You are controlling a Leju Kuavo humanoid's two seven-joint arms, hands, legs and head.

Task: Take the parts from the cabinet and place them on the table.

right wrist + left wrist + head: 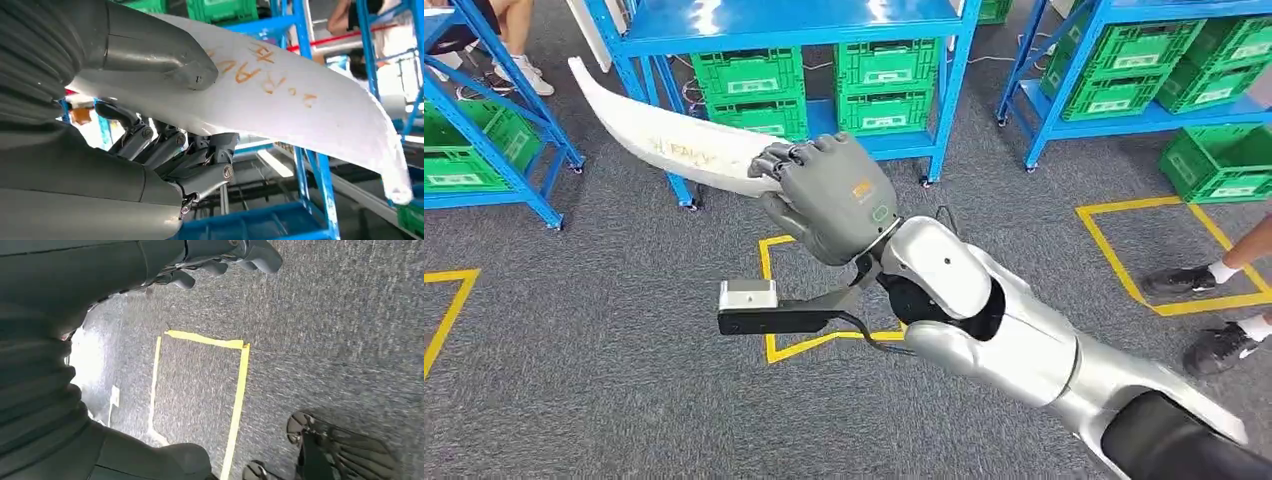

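Observation:
My right hand (832, 195) grips one end of a long, curved white part (659, 140) with orange writing on it. The part sticks out to the left and away from me, held in the air above the carpet in front of a blue rack (794, 30). In the right wrist view the thumb (165, 60) lies over the white part (300, 105) and the darker fingers (200, 160) curl under it. My left hand (220, 260) hangs over the grey carpet, its fingers loosely curled with nothing in them.
Blue racks with green crates (749, 85) stand ahead, left (474, 140) and right (1144, 70). Yellow tape squares (774, 300) mark the carpet. A person's dark shoes (1184, 280) stand at the right edge, and another person's legs (519, 45) at the far left.

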